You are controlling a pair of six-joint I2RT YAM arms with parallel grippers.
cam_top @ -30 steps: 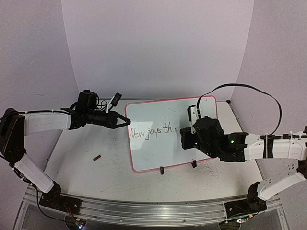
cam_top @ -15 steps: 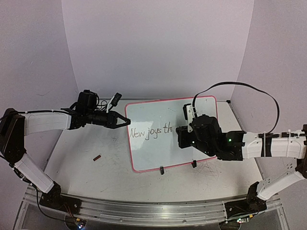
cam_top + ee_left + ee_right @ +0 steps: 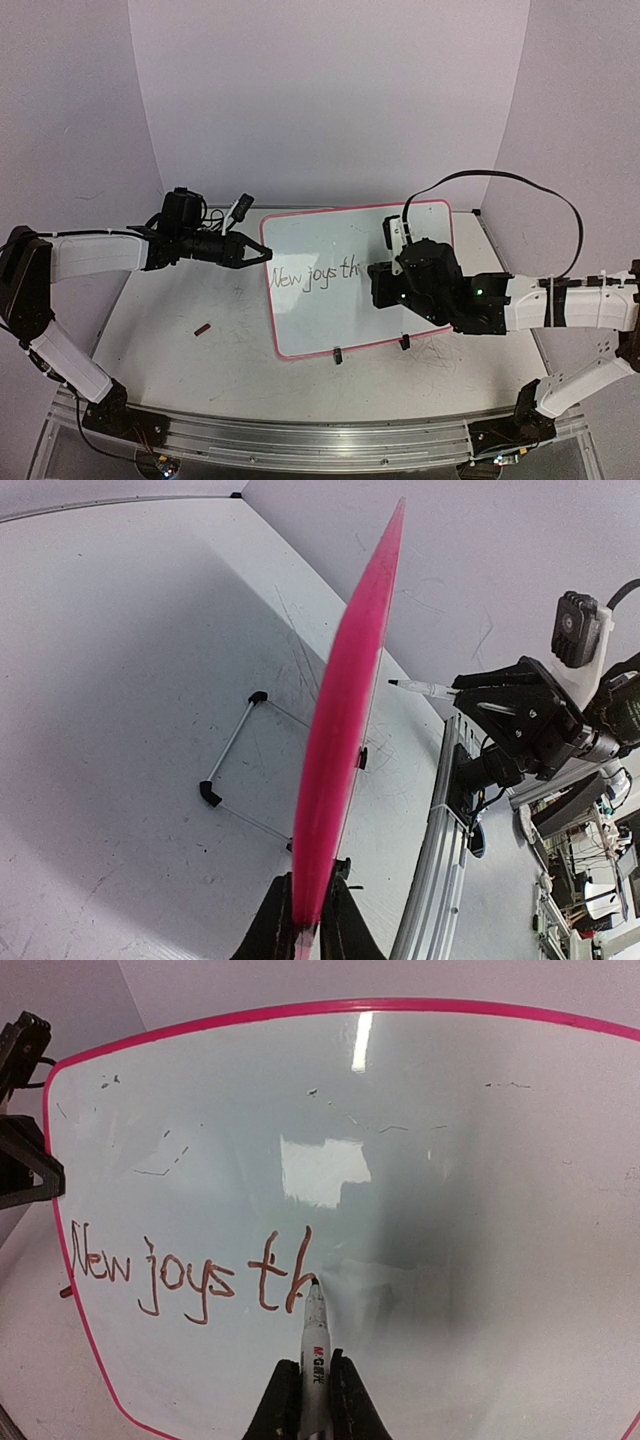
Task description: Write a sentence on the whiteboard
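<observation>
The whiteboard (image 3: 330,300) with a red-pink rim stands tilted on the table. The sentence (image 3: 315,273) reads "New joys th" in thin dark marker; it also shows in the right wrist view (image 3: 190,1275). My left gripper (image 3: 262,254) is shut on the board's left rim, seen edge-on in the left wrist view (image 3: 345,700). My right gripper (image 3: 310,1380) is shut on a white marker (image 3: 315,1345) whose tip touches the board at the end of the "h". In the top view the right gripper (image 3: 378,275) hangs over the board's right half.
A small dark red cap (image 3: 203,328) lies on the table left of the board. Black clips (image 3: 338,355) sit on the board's lower rim. A wire stand (image 3: 235,770) props the board from behind. A black cable (image 3: 520,185) arcs over the right arm.
</observation>
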